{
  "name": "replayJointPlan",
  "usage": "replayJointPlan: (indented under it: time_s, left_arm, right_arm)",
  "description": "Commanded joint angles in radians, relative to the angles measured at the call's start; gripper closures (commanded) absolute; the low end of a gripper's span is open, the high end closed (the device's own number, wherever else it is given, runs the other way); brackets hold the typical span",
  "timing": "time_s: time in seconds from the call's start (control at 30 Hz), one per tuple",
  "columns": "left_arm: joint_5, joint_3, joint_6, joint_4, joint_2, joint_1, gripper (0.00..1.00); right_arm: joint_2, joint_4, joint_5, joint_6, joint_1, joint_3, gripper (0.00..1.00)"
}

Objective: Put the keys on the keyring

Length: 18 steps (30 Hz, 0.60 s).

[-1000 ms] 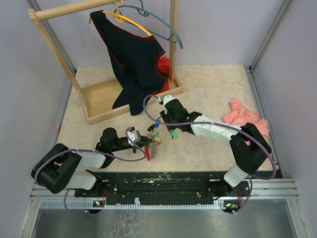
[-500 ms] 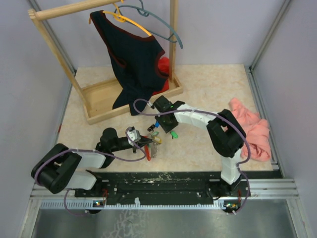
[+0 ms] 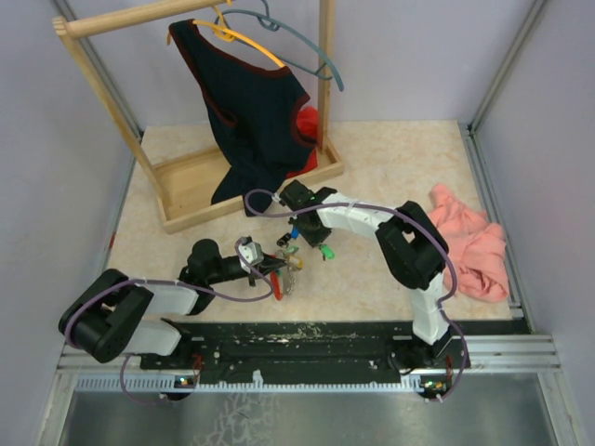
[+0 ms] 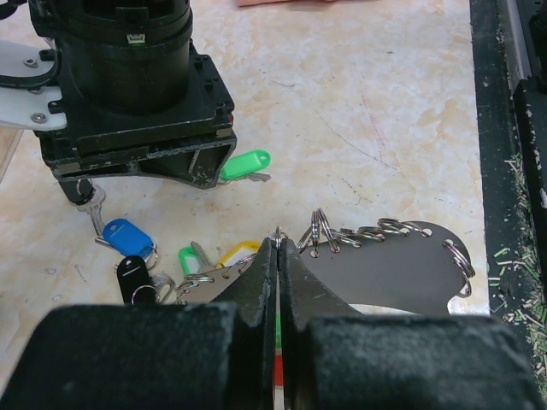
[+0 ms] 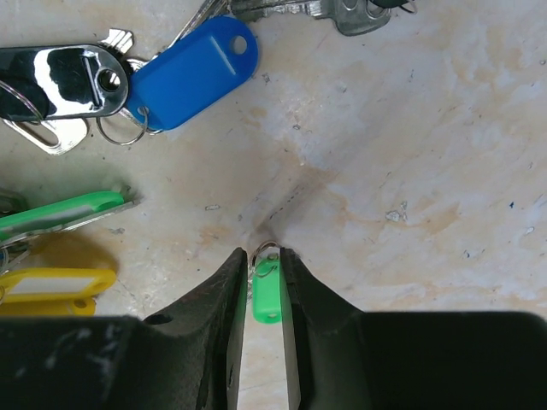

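My left gripper (image 4: 278, 246) is shut on the keyring (image 4: 402, 265), a flat grey metal piece with small split rings along its edge; red and green show between the jaws. Several keys lie just beyond it: blue (image 4: 128, 237), black (image 4: 132, 275), green (image 4: 190, 259) and yellow (image 4: 238, 250). My right gripper (image 5: 265, 256) points down at the table, its fingers closed narrowly on either side of a small green key (image 5: 267, 292). That same green key (image 4: 245, 163) sticks out beside the right gripper in the left wrist view. From above, the right gripper (image 3: 314, 240) stands just behind the left gripper (image 3: 279, 268).
A wooden clothes rack (image 3: 200, 190) with a dark garment (image 3: 251, 111) and hangers stands at the back left, close behind the right wrist. A pink cloth (image 3: 469, 237) lies at the right. More key tags, blue (image 5: 192, 73), green (image 5: 60, 213) and yellow (image 5: 55, 282), lie left of the right fingers.
The right arm's elbow has swung in to the left and its wrist moved slightly back-left. Its jaws have narrowed around the green key. The left arm has not moved.
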Motion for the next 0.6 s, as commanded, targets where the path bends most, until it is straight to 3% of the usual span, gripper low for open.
replayJointPlan:
  time_s: [0.0,0.27,0.57]
  left_arm:
    - [0.01,-0.001,-0.01,0.047,-0.003,0.006,0.99]
    - [0.013,0.0,-0.012,0.046,0.0,0.007,0.99]
    - [0.012,0.0,-0.014,0.046,0.0,0.007,0.99]
  right_arm:
    - [0.024,-0.001,0.029,-0.01,0.013,0.051,0.79]
    - [0.044,-0.001,0.031,-0.013,0.013,0.051,0.84]
    - [-0.046,0.072,0.046,-0.008,0.015,-0.026,1.0]
